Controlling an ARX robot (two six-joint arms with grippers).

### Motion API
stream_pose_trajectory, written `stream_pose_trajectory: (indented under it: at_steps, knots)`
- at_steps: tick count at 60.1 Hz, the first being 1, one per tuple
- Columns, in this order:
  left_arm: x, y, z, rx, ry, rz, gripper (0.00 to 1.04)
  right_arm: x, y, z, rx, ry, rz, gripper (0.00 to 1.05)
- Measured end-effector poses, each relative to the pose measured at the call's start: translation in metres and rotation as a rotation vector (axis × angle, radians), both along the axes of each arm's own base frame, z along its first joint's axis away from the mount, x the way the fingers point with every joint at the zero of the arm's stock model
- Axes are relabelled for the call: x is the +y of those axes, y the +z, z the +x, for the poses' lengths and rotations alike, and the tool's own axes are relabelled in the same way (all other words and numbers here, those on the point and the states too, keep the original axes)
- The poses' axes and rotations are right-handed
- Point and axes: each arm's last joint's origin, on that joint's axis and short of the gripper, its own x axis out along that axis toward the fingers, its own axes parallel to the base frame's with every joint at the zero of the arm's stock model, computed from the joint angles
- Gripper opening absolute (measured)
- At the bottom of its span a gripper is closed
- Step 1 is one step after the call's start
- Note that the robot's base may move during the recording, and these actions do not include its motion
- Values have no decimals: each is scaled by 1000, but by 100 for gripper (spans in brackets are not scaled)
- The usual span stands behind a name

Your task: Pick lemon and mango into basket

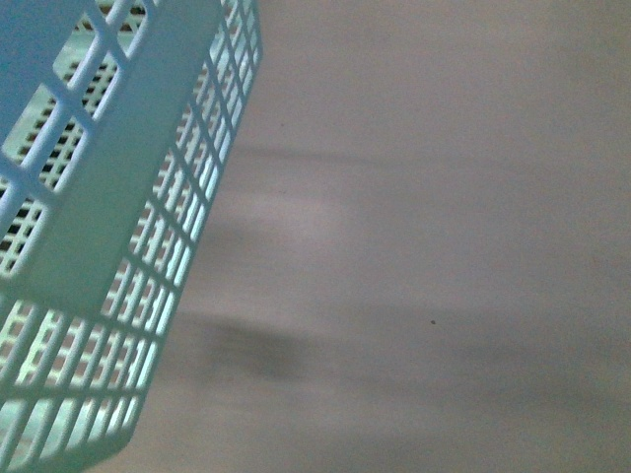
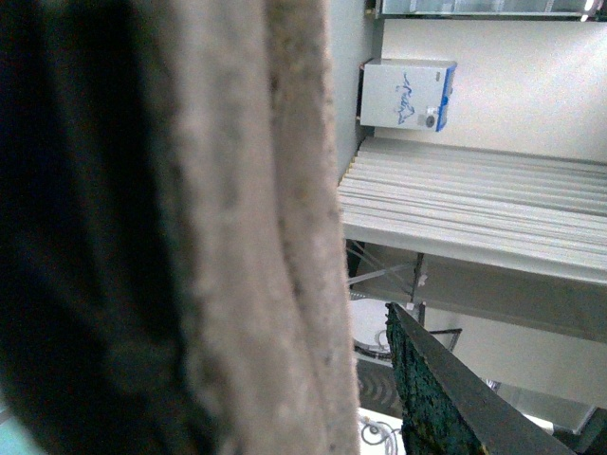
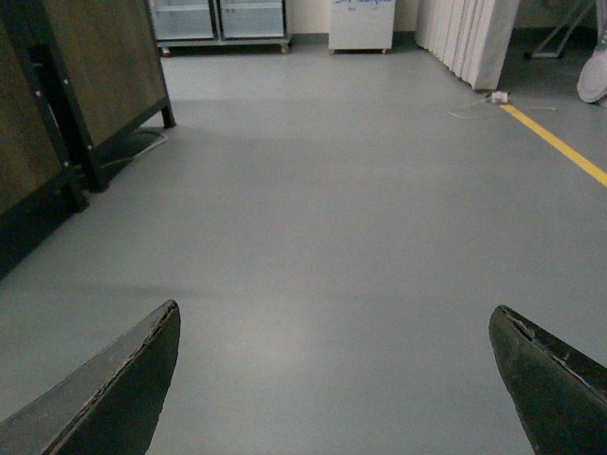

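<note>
A: The right end effector [image 3: 334, 311] gapes wide, holding nothing, and faces only floor [image 3: 313, 190]. What about the left end effector [image 2: 436, 389]?
B: Only 1 finger shows, so I cannot tell. A pale fuzzy surface [image 2: 247, 237] crowds its camera, and the arm could snag on it.
A: The basket [image 1: 108, 197] sits close, at the front view's left.
B: Lemon and mango appear in 0 views. Any left-arm reach now is half blind and could knock the basket.
A: Far off, glass-door cabinets [image 3: 218, 19].

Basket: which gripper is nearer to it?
Probably left: the basket fills the front view's left side, and an aqua sliver edges the view past the left gripper's finger. The right gripper, open, faces only bare floor.
</note>
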Motion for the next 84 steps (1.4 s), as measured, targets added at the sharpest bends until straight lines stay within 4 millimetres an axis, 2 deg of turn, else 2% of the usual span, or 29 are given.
stream_pose_trajectory:
  at_steps: [84]
  knots:
    - [0, 1, 0, -4, 3, 5, 28, 0, 0, 0, 0, 0, 0, 96]
